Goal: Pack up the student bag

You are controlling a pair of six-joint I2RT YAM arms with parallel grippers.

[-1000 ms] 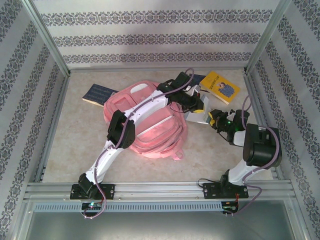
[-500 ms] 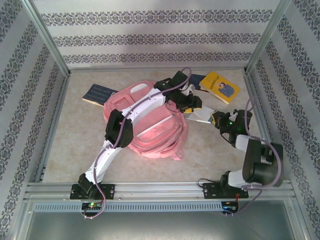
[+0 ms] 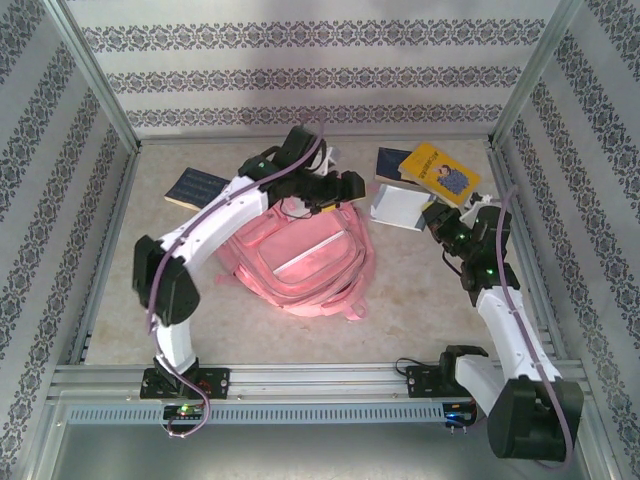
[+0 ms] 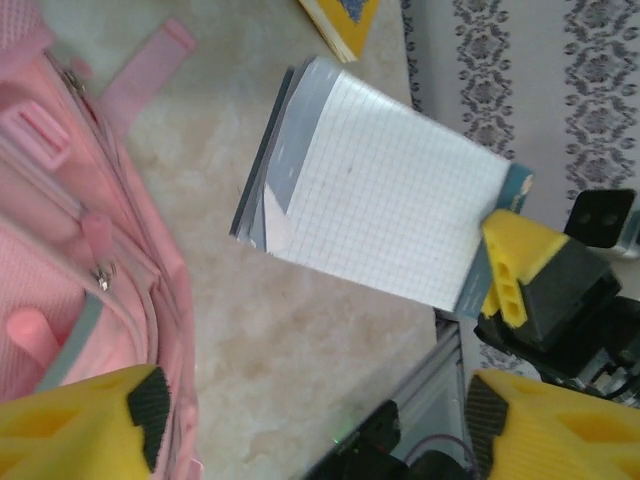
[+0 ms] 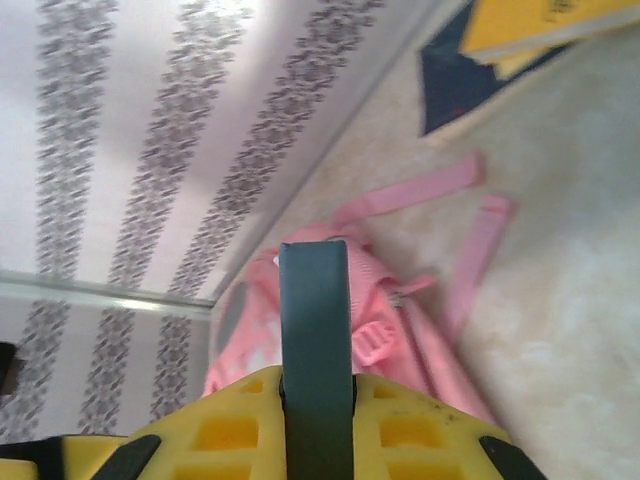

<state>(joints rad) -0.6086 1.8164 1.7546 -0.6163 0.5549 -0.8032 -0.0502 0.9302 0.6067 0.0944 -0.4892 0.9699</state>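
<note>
The student bag [image 3: 300, 255] is a pink backpack lying flat mid-table, its straps trailing toward the back. My left gripper [image 3: 340, 190] hovers over the bag's top edge, open with nothing between its yellow fingers [image 4: 90, 420]. A grid-covered notebook [image 3: 398, 207] with a dark teal spine is tilted up off the table to the right of the bag. My right gripper [image 3: 437, 220] is shut on its spine edge [image 5: 315, 330]. From the left wrist the notebook [image 4: 385, 215] lies beyond the bag [image 4: 60, 250], a right finger [image 4: 510, 265] clamped on its spine edge. Beyond the right gripper [image 5: 317, 390] lies the bag [image 5: 400, 330].
A yellow book [image 3: 440, 172] lies on a dark blue book [image 3: 392, 162] at the back right, close behind the notebook. Another dark blue book [image 3: 195, 188] sits at the back left beside the bag. Patterned walls and metal rails [image 3: 320, 378] close in the table.
My left gripper opened, let go of the notebook and drew back left over the bag's top. My right gripper closed on the notebook's spine and carried it up to the back right.
</note>
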